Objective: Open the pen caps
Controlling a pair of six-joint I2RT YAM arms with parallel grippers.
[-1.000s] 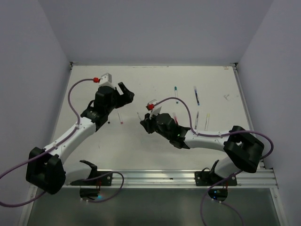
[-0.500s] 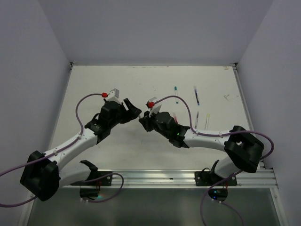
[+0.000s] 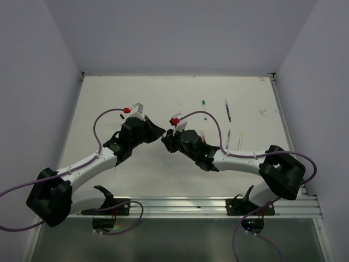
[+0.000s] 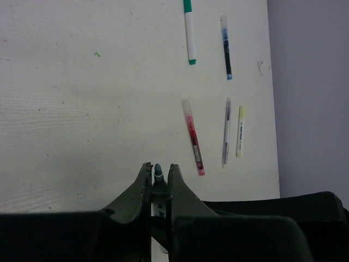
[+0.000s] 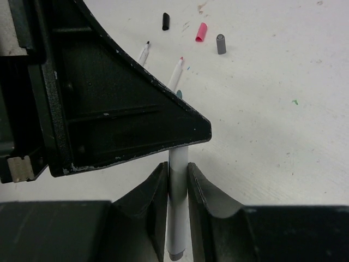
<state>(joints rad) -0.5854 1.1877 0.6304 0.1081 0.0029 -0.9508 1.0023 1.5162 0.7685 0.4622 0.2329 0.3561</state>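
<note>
Between the two arms, one white pen (image 5: 178, 218) is gripped from both ends. My right gripper (image 5: 178, 166) is shut on its white barrel. My left gripper (image 4: 158, 166) is shut on the other end, where a teal tip (image 4: 158, 171) pokes out between the fingers. In the top view the left gripper (image 3: 158, 134) and the right gripper (image 3: 164, 141) meet nose to nose. Loose pen caps lie on the table beyond: black (image 5: 166, 21), pink (image 5: 201, 31) and grey (image 5: 221, 43). Two uncapped pens (image 5: 175, 71) lie near them.
More pens lie to the right: green-capped (image 4: 189, 33), blue (image 4: 226, 46), red (image 4: 193, 136), a thin grey one (image 4: 226, 131) and yellow (image 4: 240, 131). The left gripper's black body (image 5: 109, 109) fills the right wrist view's left. Walls enclose the white table (image 3: 109, 98).
The left arm swung right from the table's left middle to the pen held by the right gripper, and its open jaws shut on the pen's end. The right arm stayed put.
</note>
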